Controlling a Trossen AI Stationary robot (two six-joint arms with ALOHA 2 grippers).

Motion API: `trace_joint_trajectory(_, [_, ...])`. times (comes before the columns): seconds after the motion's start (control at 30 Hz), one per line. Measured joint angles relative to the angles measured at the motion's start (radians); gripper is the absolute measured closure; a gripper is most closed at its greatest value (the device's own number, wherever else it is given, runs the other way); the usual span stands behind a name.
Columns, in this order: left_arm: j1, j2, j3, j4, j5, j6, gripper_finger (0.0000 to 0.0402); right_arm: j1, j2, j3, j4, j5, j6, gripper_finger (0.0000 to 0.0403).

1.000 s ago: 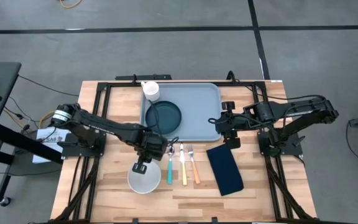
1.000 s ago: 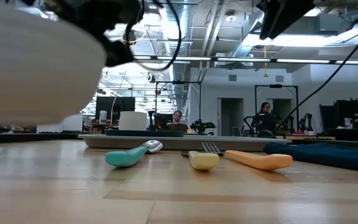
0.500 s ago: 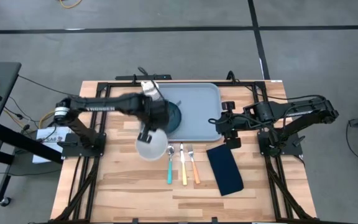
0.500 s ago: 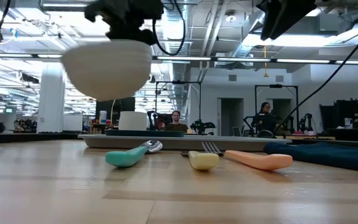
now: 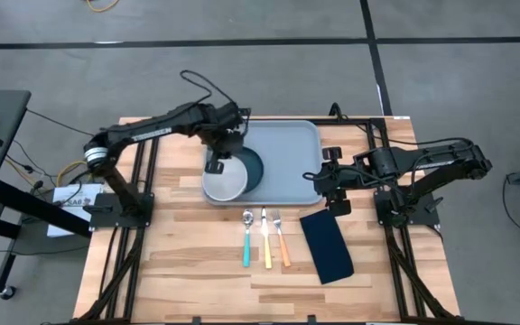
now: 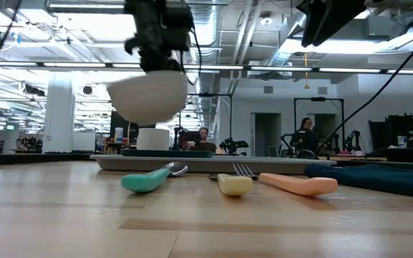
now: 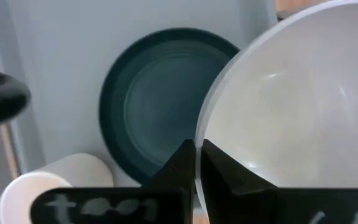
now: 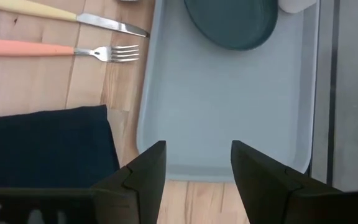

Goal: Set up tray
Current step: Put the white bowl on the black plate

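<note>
The left gripper [image 5: 216, 163] is clamped on the rim of a white bowl [image 5: 225, 181], held in the air above the dark plate [image 5: 249, 165] at the tray's [image 5: 287, 149] 9 o'clock side. The tray lies at the table's 12 o'clock edge. At the tray's 3 o'clock, the right gripper [image 5: 329, 181] waits, fingers apart.

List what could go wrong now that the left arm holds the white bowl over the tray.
The left gripper pinches only the rim of the white bowl, held in the air; it could tilt or slip.
The bowl hangs partly over the navy plate and the tray edge; lowered here, it may land crooked.
The white cup stands close by.
</note>
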Motion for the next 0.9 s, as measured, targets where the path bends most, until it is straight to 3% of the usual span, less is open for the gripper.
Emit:
trace_joint_trajectory(0.37, [0.012,0.218,0.255,-0.156,-0.013,0.049,0.0401,0.000,0.000,-0.001,-0.006,-0.002,0.000,0.0230])
trace_joint_trajectory(0.9, [0.012,0.293,0.269,-0.161,-0.120,0.289,0.0401,0.000,0.000,-0.001,-0.027,-0.005,0.008,0.0230])
